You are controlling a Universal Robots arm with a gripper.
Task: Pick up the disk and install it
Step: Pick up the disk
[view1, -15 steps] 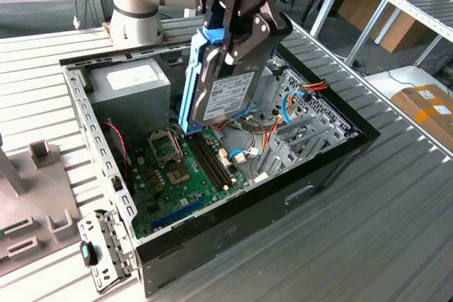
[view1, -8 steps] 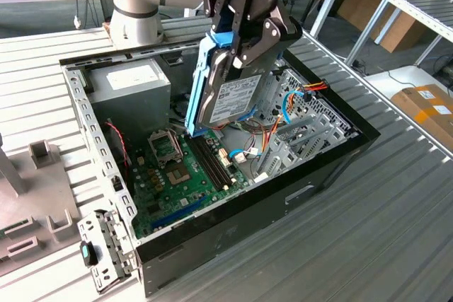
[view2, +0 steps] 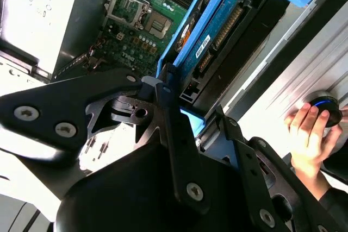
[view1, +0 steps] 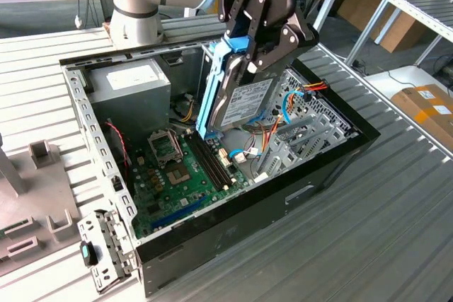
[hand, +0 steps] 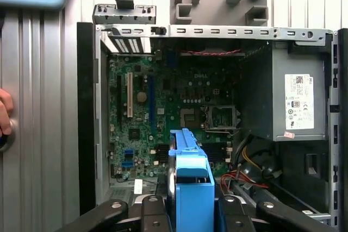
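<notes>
**One disk [view1: 246, 102] clamped above open computer case [view1: 297, 199]**

The computer case is seen on the slatted table [view1: 396, 231], with power-supply box [view1: 131, 84] and motherboard [view1: 173, 175] exposed inside. The gripper [view1: 255, 51] is closed on the disk, which hangs straight below it, long axis pointed steeply down, lower end just above the motherboard. Metal drive cage [view1: 304, 132] is located just beside the disk, toward the exterior view's right. A person's hand [view2: 305, 130] is rested on a round button [view2: 329, 111].
</notes>
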